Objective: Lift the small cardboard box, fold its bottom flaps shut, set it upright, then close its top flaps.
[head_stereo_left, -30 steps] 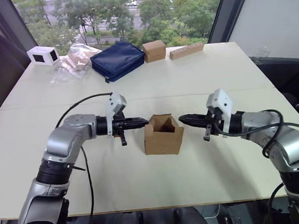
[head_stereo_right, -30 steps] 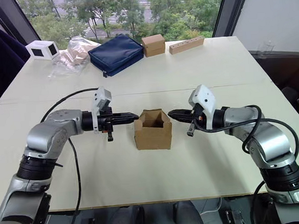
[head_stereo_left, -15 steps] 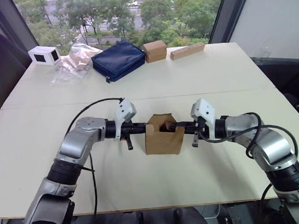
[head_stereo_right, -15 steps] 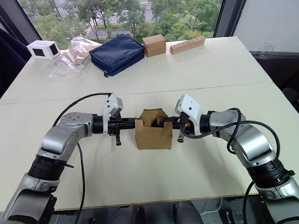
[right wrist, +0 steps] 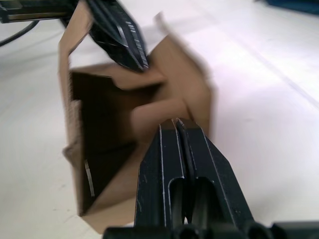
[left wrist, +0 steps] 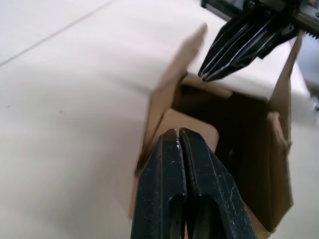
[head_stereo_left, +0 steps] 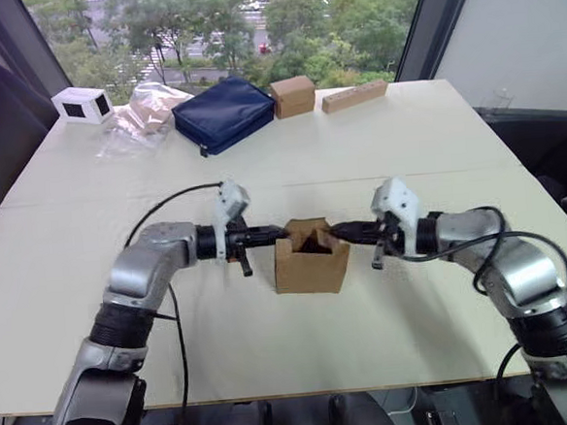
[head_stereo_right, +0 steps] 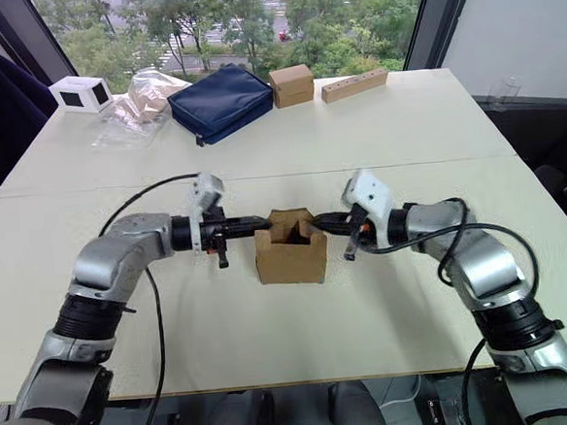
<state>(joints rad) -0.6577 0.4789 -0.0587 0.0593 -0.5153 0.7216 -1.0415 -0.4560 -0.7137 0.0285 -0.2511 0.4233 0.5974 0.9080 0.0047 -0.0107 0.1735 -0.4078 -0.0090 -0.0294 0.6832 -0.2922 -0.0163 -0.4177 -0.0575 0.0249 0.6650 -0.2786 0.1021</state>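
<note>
Since the small cardboard box (head_stereo_left: 311,260) is sitting upright near the middle of the table (head_stereo_left: 405,146) with its top open, you look to be on the last step, closing the top flaps. Whether the bottom is properly folded shut I can't tell from here, it's hidden against the table.

Your left gripper (head_stereo_left: 277,232) comes in from the box's left and your right gripper (head_stereo_left: 334,230) from its right, both level with the rim and pointed at each other. Each has its two fingers pressed together with nothing between them, so you're using them as pokers, not clamps. In the left wrist view the left gripper's tip (left wrist: 178,133) sits right over a short side flap that's already leaning into the opening, and the right wrist view shows the right gripper (right wrist: 177,123) doing the same on its side.

My guess for the next move: keep both side flaps pushed down flat and inward, then get the two taller flaps (front and back) folded over them. Thin walls, so I'd go gently or the box may slide or tip.

Count-wise: one task box, two grippers. Along the far edge there's one white box (head_stereo_left: 82,105), one clear plastic bag (head_stereo_left: 140,111), one navy pouch (head_stereo_left: 224,113), one brown cube carton (head_stereo_left: 293,96) and one long tan block (head_stereo_left: 353,96), all well apart from the work.
</note>
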